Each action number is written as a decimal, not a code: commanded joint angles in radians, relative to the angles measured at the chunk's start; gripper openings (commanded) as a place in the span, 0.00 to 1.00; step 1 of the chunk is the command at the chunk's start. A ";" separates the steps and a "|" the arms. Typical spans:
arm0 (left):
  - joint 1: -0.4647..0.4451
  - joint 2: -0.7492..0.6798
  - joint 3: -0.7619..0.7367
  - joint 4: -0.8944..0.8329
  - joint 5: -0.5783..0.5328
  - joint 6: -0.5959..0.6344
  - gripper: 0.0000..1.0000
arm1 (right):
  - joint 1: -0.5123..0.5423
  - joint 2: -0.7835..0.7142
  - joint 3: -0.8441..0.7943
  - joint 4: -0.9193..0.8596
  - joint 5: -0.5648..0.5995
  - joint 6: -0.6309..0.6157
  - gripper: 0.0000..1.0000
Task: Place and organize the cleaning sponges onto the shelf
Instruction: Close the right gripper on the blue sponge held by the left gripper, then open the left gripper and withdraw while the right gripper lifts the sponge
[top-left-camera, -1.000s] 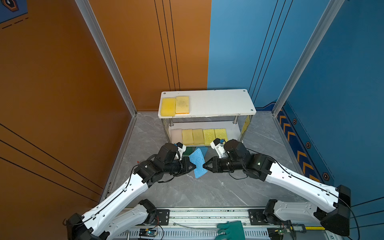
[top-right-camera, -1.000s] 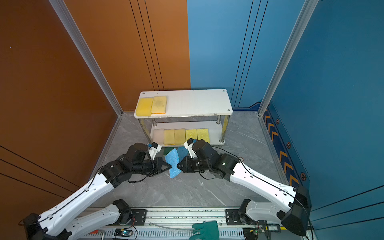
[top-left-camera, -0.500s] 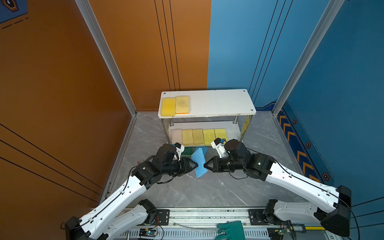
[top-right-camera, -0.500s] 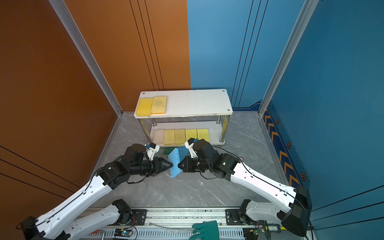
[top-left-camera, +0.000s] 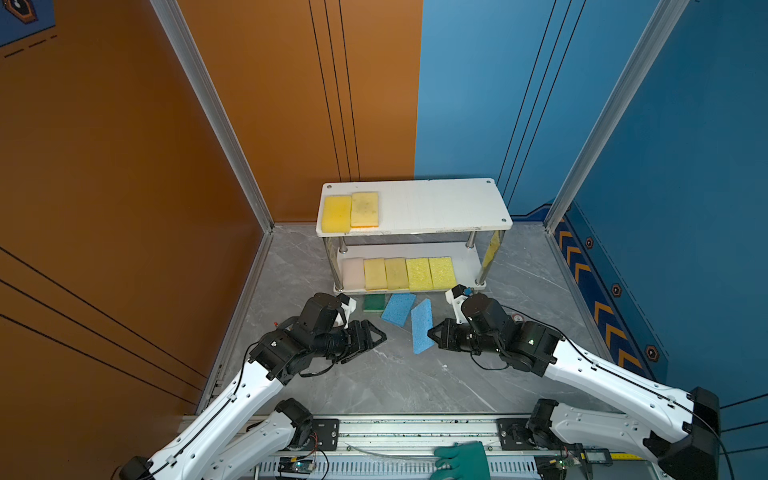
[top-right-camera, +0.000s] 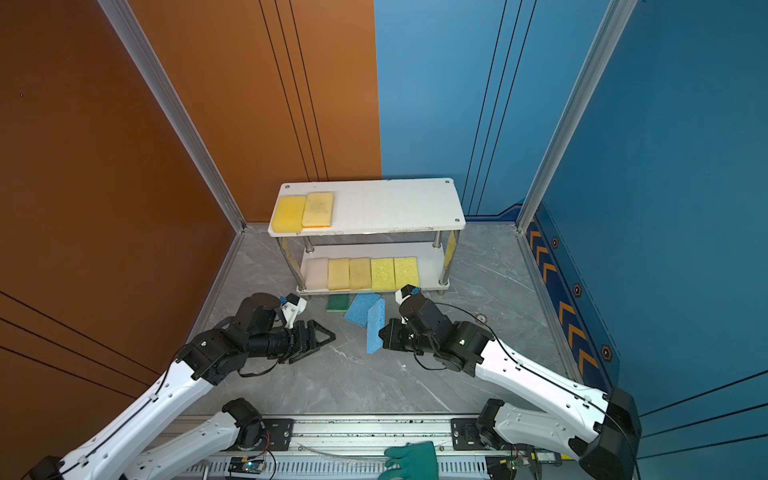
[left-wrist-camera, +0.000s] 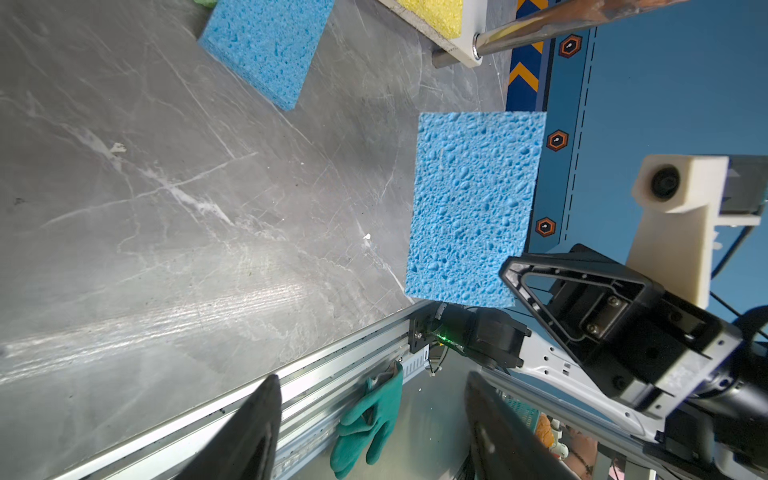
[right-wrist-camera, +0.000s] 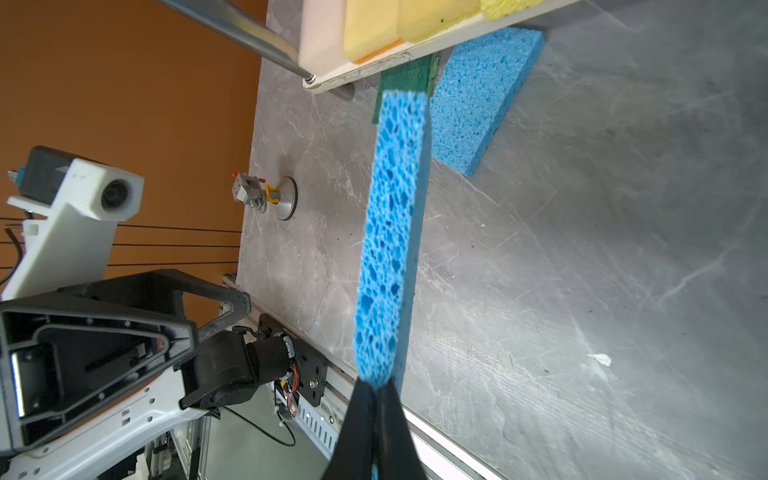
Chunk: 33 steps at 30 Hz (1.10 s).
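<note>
In both top views, holding a light blue sponge (top-left-camera: 420, 328) on edge in the clamped right gripper (top-left-camera: 433, 335), short of the shelf (top-left-camera: 436, 208); left wrist view, left gripper (left-wrist-camera: 370, 376) wide and empty; right wrist view, pinching one end, so next likely needing a turn flat before shelving.

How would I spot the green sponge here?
Find the white two-tier shelf at the back. On the grey floor just before its lower board lies the green sponge. It is the only dark one, left of a flat light blue sponge.

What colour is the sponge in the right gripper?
Porous light blue sponge; best in left wrist view.
</note>
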 joint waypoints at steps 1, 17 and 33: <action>0.023 -0.002 0.027 -0.079 0.033 0.046 0.70 | 0.035 -0.045 0.021 -0.082 0.094 0.083 0.05; 0.114 -0.111 -0.158 -0.085 0.088 0.091 0.71 | 0.246 -0.046 0.251 -0.190 0.231 0.098 0.05; 0.150 -0.154 -0.090 -0.077 -0.052 -0.079 0.71 | -0.013 0.192 0.826 -0.181 -0.152 -0.175 0.06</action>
